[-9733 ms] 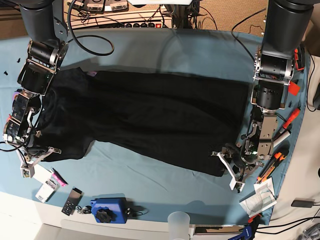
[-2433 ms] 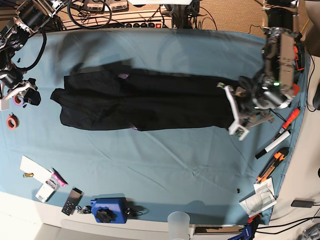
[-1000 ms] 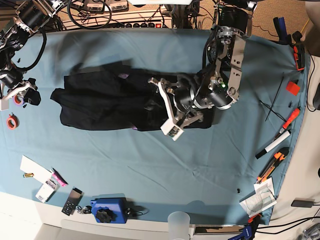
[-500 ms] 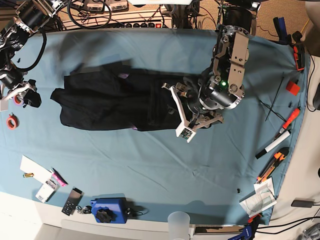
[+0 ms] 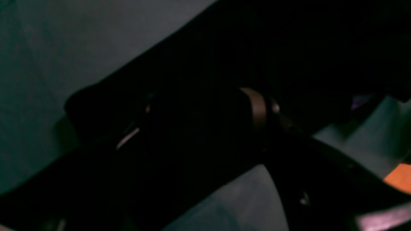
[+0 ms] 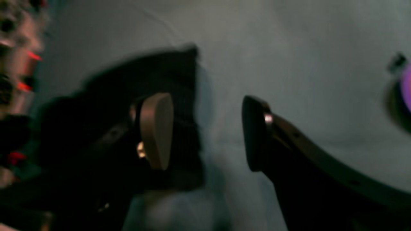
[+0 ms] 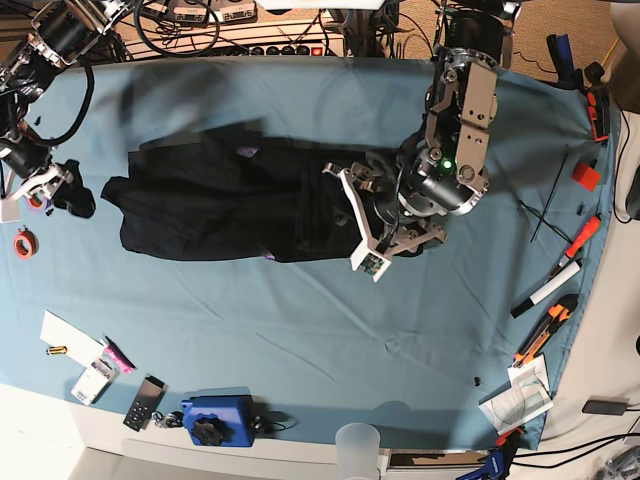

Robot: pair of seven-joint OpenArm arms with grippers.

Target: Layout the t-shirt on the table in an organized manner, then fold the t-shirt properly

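A black t-shirt (image 7: 230,205), folded into a long band, lies across the blue tabletop (image 7: 300,330). The left hand (image 7: 362,225) hovers over its doubled-over end; the right hand (image 6: 205,131) is spread at the sleeve end.

Black t-shirt (image 5: 257,48) folded below end effector (image 5: 205,112) fingers, on blue table (image 5: 48,64).

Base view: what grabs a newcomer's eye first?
The black t-shirt, folded into a long band across the middle of the blue table. The left hand sits over its right end, jaws wide with black fabric below them. The right hand stands open at the table's left edge.
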